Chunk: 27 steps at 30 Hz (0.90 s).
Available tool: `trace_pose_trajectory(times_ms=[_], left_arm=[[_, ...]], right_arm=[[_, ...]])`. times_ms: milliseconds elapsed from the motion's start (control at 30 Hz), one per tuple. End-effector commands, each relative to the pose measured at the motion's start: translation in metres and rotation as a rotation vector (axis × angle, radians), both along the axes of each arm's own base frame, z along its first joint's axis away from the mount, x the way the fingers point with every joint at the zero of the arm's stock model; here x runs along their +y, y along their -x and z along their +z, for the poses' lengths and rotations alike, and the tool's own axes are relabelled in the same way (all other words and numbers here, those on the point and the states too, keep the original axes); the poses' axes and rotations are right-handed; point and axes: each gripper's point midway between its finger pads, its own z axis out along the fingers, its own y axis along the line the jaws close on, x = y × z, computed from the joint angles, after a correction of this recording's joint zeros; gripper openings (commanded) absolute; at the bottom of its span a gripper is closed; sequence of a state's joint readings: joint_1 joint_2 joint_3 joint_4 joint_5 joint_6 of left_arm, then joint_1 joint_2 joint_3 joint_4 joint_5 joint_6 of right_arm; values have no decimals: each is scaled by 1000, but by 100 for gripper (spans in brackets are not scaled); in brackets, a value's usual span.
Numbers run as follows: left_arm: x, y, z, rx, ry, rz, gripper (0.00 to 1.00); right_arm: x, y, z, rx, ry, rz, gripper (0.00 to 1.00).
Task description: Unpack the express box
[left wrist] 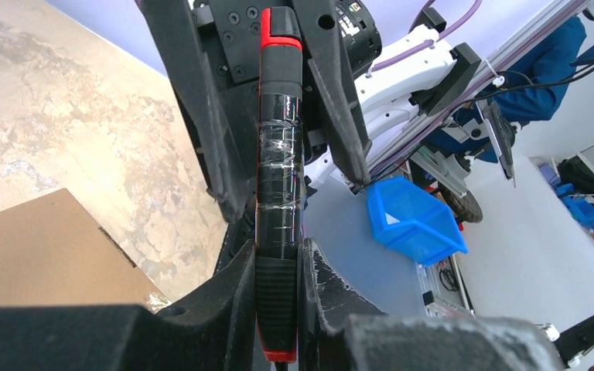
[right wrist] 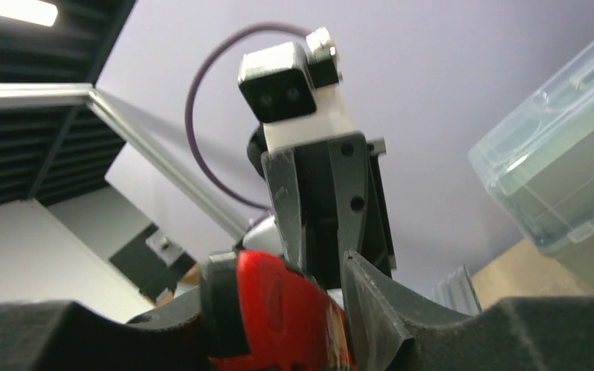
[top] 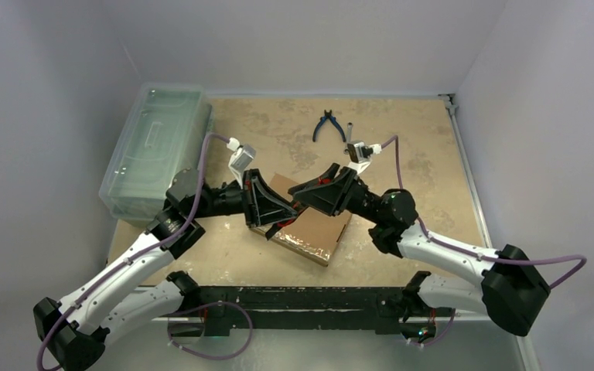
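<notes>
The express box [top: 315,229] is a flat brown cardboard mailer lying shut on the table in front of the arms; one corner shows in the left wrist view [left wrist: 39,247]. High above it both grippers meet on a black and red cutter [top: 298,202]. My left gripper [top: 272,205] is shut on the cutter's ribbed black end [left wrist: 280,154], jaws tight on both sides. My right gripper [top: 309,195] is closing on the red end [right wrist: 286,317], and its fingers [left wrist: 340,116] straddle the cutter from the side. The blade is hidden.
A large clear plastic lidded bin [top: 155,147] stands at the far left and also shows in the right wrist view [right wrist: 564,178]. Blue-handled pliers [top: 329,124] lie at the back centre. A blue parts bin [left wrist: 414,220] sits outside the workspace.
</notes>
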<state>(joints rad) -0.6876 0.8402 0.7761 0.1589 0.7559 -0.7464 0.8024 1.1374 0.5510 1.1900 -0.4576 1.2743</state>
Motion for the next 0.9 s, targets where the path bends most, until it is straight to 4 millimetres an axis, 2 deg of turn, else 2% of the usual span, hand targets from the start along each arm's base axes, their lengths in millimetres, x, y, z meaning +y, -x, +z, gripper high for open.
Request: trace_pose_trajectory(times_ms=[0,133,167,200,233,300,367,467,500,533,633,733,800,867], left_arm=[[0,-2,16,-35,60,20,0],[-1,-4,15,-28,65,23,0],[-2,-5,14,-28,63,23,0],[-2,-6,13,-23,60,24,0],[-2,-6,12,-21,55,26,0],[-2,-11,7,-16,23,55,3],[4,-26,-6,10,-59,153,31],[19,-46,-26,73,-203,291,65],[24,-53,-32,91,-248,330,83],[33,-64,-39,117,-299,390,90],[74,-103,-64,221,-444,608,93],[113,-135,-96,345,-540,752,91],[112,-150,-113,387,-547,720,89],[104,-166,-134,402,-584,676,87]], right_arm=[[-14,-6,34,-41,-125,-103,48],[-5,-7,39,-42,-133,-105,46],[-4,-7,40,-42,-143,-103,39],[-5,-7,40,-44,-157,-101,23],[-6,-6,39,-37,-168,-91,0],[-17,-11,30,-29,-182,-151,0],[-34,-31,10,1,-136,-293,0],[-34,-62,-29,-113,183,-493,0],[-35,-69,-42,-161,310,-542,0],[-37,-69,-50,-203,375,-557,0],[-58,-70,-62,-295,516,-650,0],[-70,-59,-62,-433,586,-669,0],[-63,-40,-57,-544,553,-597,0],[-55,-30,-53,-594,518,-558,0]])
